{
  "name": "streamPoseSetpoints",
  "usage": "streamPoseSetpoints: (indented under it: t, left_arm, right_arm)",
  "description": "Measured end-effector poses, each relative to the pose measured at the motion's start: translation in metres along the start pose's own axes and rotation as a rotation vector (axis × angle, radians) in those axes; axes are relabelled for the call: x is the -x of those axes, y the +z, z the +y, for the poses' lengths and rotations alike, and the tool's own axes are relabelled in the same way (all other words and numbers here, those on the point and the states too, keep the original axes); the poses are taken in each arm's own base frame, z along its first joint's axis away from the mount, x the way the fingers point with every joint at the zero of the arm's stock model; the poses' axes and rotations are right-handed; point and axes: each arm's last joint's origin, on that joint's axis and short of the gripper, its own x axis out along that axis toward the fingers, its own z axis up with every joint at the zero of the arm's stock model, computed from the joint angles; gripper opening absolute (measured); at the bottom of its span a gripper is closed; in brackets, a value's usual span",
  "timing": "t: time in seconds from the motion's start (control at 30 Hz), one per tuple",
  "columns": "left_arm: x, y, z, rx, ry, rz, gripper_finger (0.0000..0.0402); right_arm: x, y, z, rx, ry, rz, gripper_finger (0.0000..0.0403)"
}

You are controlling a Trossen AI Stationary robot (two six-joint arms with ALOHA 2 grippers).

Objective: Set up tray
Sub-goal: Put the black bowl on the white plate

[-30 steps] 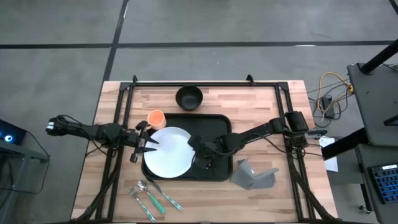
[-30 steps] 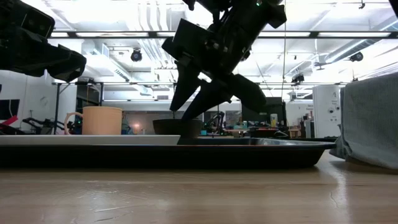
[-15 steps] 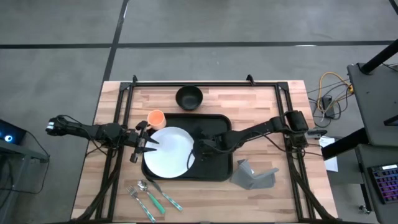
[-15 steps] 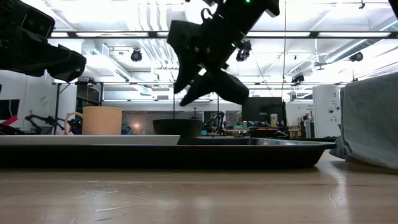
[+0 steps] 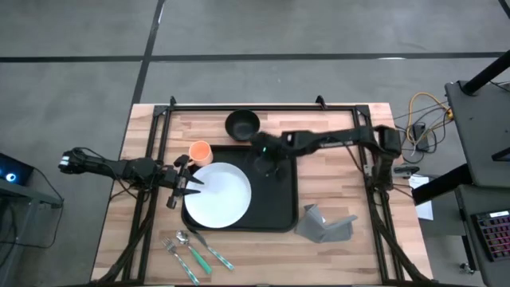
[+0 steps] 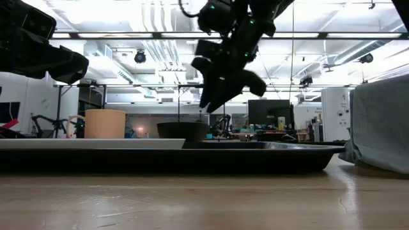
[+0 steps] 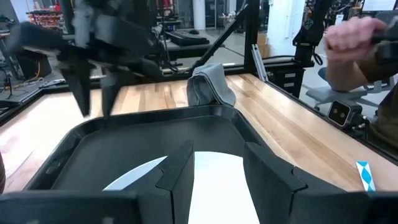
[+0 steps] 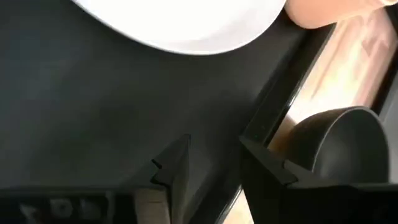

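High view: the right gripper (image 5: 260, 148) has been swung from the tray's (image 5: 288, 191) middle to its far edge, near the bowl (image 5: 242, 124); the plate (image 5: 217, 194) is seated on the tray's left half.
Low view: that gripper (image 6: 220, 86) has been raised clear of the tray.
Left wrist view: the left gripper (image 7: 214, 163) is held open, empty, at the plate's edge.
Right wrist view: fingers (image 8: 268, 171) are parted, nothing held.
Meaning: the bowl is judged the next pick.

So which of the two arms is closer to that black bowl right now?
The right. Its gripper hangs over the tray's far edge, just beside the black bowl. The left gripper sits at the white plate's left rim, farther off.
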Motion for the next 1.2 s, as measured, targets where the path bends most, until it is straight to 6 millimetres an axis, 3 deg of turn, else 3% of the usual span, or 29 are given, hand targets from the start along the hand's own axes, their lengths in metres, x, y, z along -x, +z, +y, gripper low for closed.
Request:
streamPoseSetpoints:
  t: [0.17, 0.33, 0.57, 0.8, 1.2]
  left_arm:
    - [-0.001, -0.001, 0.0, 0.0, 0.0, 0.01, 0.0119]
    - [-0.001, -0.002, 0.0, 0.0, -0.001, 0.018, 0.0119]
    - [-0.002, -0.002, 0.0, 0.001, -0.001, 0.025, 0.0119]
    - [-0.002, -0.002, 0.0, 0.001, -0.001, 0.025, 0.0119]
    - [-0.002, -0.002, 0.0, 0.0, -0.001, 0.025, 0.0119]
  right_arm:
    - [0.009, -0.028, -0.025, -0.013, -0.024, -0.064, 0.0125]
    - [0.01, -0.041, -0.041, 0.036, -0.056, -0.138, 0.0124]
    - [0.012, -0.041, -0.049, -0.063, -0.095, -0.169, 0.0113]
    - [0.014, -0.037, -0.051, -0.3, -0.086, -0.194, 0.011]
    - [0.013, -0.043, -0.055, -0.182, -0.108, -0.169, 0.0112]
